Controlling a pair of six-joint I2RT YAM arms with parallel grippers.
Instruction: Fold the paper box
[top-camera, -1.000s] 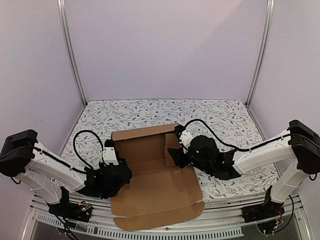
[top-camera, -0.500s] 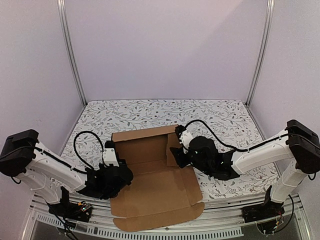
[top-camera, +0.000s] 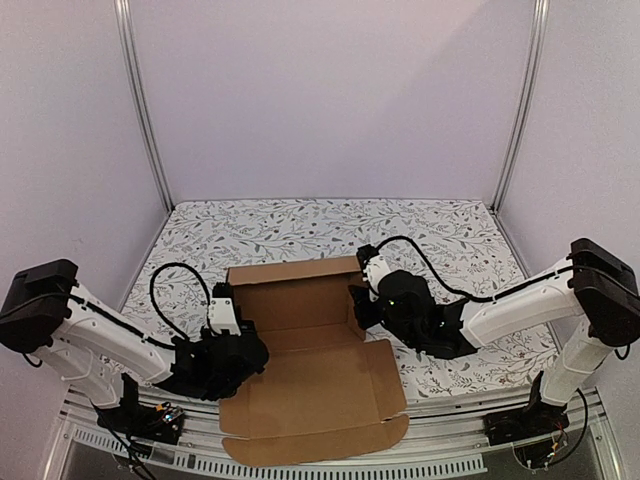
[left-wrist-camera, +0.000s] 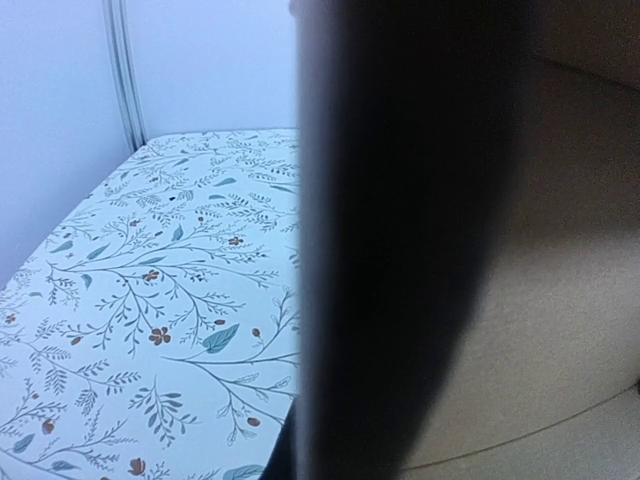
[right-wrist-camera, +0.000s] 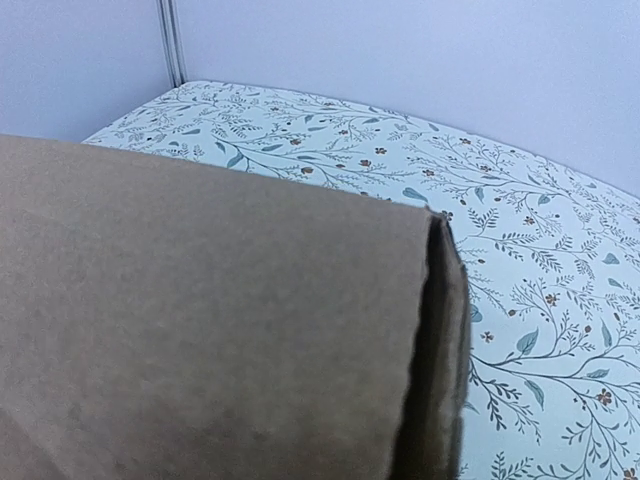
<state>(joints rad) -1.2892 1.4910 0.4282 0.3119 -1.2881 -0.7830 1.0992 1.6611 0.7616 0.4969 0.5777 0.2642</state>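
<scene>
1 paper box (top-camera: 315, 385), 2 hands (top-camera: 238, 338) (top-camera: 358, 308)

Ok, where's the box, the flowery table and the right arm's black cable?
paper box (top-camera: 320, 390): top view, front panel.
flowery table (top-camera: 300, 225): top view, bare far part.
black cable (top-camera: 398, 239): top view, loop's top.
</scene>
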